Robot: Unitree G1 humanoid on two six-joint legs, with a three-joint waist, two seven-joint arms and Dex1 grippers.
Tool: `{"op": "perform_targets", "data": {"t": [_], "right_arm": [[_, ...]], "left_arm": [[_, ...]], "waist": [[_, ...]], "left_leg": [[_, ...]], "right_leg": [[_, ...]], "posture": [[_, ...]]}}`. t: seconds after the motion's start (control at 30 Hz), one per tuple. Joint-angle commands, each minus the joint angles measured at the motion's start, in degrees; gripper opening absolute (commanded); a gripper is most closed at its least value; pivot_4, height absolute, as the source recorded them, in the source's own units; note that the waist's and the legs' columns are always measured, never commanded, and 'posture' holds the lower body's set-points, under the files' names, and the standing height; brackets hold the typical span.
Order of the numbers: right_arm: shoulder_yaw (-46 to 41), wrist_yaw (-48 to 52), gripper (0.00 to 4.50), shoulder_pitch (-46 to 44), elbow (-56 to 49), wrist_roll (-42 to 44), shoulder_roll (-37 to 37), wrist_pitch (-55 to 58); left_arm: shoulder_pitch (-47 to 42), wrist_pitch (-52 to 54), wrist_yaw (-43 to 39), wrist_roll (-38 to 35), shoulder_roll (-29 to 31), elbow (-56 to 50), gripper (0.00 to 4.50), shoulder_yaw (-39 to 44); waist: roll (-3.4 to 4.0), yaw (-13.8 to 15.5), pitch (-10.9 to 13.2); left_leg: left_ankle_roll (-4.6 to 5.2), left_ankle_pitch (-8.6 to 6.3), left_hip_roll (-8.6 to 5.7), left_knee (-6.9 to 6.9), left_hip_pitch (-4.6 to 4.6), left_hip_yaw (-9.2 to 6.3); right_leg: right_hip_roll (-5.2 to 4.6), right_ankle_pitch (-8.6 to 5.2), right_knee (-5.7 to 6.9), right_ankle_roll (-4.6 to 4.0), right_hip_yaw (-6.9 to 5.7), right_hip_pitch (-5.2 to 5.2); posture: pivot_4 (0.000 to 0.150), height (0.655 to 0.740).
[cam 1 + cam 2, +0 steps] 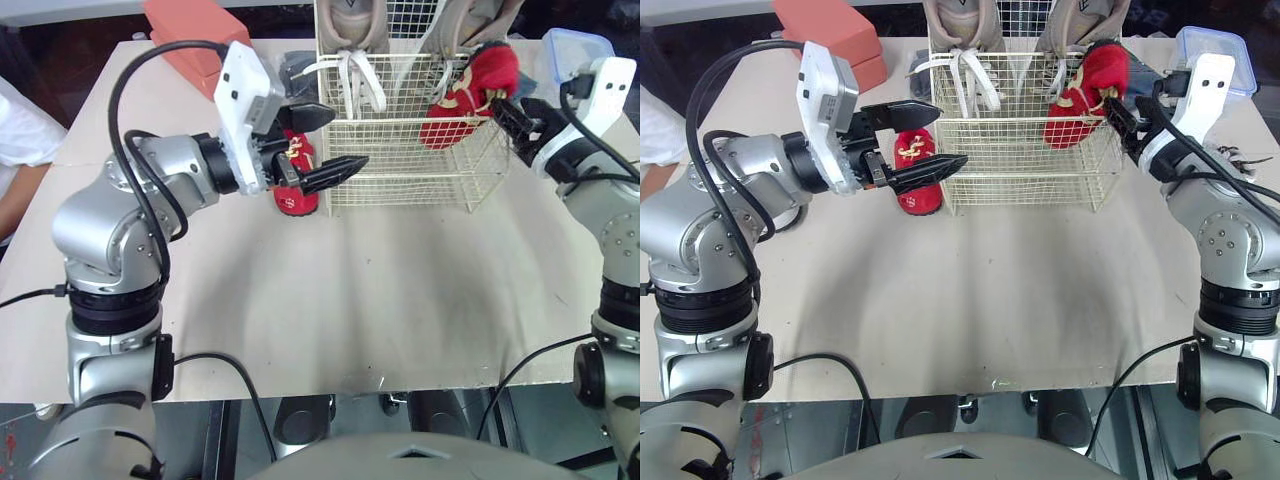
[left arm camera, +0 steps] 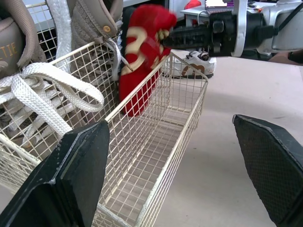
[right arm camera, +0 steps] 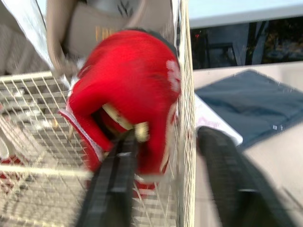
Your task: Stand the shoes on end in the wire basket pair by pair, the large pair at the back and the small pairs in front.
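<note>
Two large beige sneakers with white laces point(image 1: 350, 20) stand on end at the back of the cream wire basket point(image 1: 420, 165), so the large pair looks finished. One small red cloth shoe with yellow trim point(image 1: 470, 90) stands at the front right corner of the basket, toe down, and its heel is above the rim. The right gripper point(image 1: 498, 103) is at this shoe. Its jaws stand partly apart, one in the mouth of the shoe and the other outside the wire wall, with a gap between that one and the shoe, so I judge they do not pinch it. The second small red shoe point(image 1: 297, 200) lies on the counter point(image 1: 350, 300), just beside the left wall of the basket. The left gripper point(image 1: 350, 138) hovers near it, with jaws wide apart and nothing in them.

The wire wall passes between the right jaws. If they close, or pull back at an angle, they may catch the wire and drag the basket, or tip the tall leaning shoe over the rim. The left jaws may also push the basket when they go for the other shoe.

On one sneaker I can read the gold letters "TIE". The yellow marks on the red shoes are not readable.
</note>
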Motion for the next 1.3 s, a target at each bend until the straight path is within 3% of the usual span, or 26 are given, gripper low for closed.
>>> {"op": "perform_targets", "data": {"t": [0.03, 0.07, 0.1, 0.4, 0.63, 0.93, 1.13, 1.3], "right_arm": [[-2.33, 0.99, 3.86, -0.08, -1.93, -1.25, -0.21, -0.70], [-2.58, 1.24, 4.32, 0.02, -2.12, -1.63, -0.40, -0.83], [-2.75, 1.45, 4.45, 0.05, -2.26, -2.02, -0.57, -0.94], [-6.70, 6.82, 4.45, 3.80, -7.44, -0.37, -4.41, 1.03], [-8.90, 27.97, 4.45, 14.72, -16.39, 4.73, -15.02, -0.90], [-5.26, 39.81, 4.45, 27.75, -24.97, -1.36, -15.18, -11.66], [-3.54, 40.31, 4.45, 30.07, -26.28, -4.05, -13.92, -14.65], [-3.46, 40.09, 4.45, 31.12, -27.49, -4.48, -12.50, -16.48]], "left_arm": [[-0.03, -1.66, -0.60, 0.81, 1.29, -0.14, 4.50, 0.46], [0.06, -1.77, -0.77, 0.94, 1.51, 0.01, 4.50, 0.44], [0.09, -1.81, -0.92, 0.99, 1.61, 0.15, 4.50, 0.46], [1.70, -2.36, -1.31, 1.38, 3.58, 2.36, 4.50, 2.53], [1.25, -1.15, 5.89, 3.12, 1.40, 12.00, 4.50, 6.57], [-11.21, -0.82, 15.28, 13.52, -2.53, 40.79, 4.50, 2.67], [-22.51, -3.48, 13.41, 19.96, -4.65, 64.56, 4.50, -0.64], [-27.79, -5.35, 9.06, 23.83, -5.77, 76.84, 4.50, -2.99]], "waist": [[0.00, -0.01, 0.00], [0.00, -0.04, 0.00], [0.00, -0.04, 0.00], [0.00, 0.04, 0.00], [-0.01, 0.02, 0.01], [-0.22, 0.13, 0.02], [-0.29, 0.12, 0.05], [-0.30, 0.04, 0.06]], "left_leg": [[0.00, 0.00, 0.00, 0.00, 0.00, 0.00], [0.00, 0.00, 0.00, -0.01, 0.00, 0.00], [0.00, 0.00, 0.00, -0.01, 0.00, 0.00], [0.00, 0.00, 0.00, -0.06, 0.00, 0.00], [0.02, -0.01, 0.00, -0.20, 0.07, 0.00], [0.02, -0.01, -0.03, -0.24, 0.11, 0.03], [0.00, 0.00, -0.06, -0.23, 0.07, 0.02], [-0.01, 0.00, -0.07, -0.23, 0.06, 0.03]], "right_leg": [[0.00, 0.00, 0.00, 0.00, 0.00, 0.00], [0.00, 0.00, 0.00, 0.00, 0.00, 0.00], [0.01, 0.00, 0.00, 0.00, 0.00, 0.00], [0.00, -0.01, -0.05, 0.01, -0.01, 0.00], [0.02, -0.02, -0.10, 0.03, -0.01, 0.01], [-0.05, -0.11, -0.09, 0.19, -0.03, 0.02], [-0.04, -0.11, -0.09, 0.20, -0.11, 0.00], [-0.03, -0.10, -0.10, 0.16, -0.19, 0.00]], "posture": [[0.150, 0.6860], [0.150, 0.6860], [0.150, 0.6860], [0.150, 0.6860], [0.150, 0.6860], [0.150, 0.6860], [0.150, 0.6860], [0.150, 0.6860]]}}
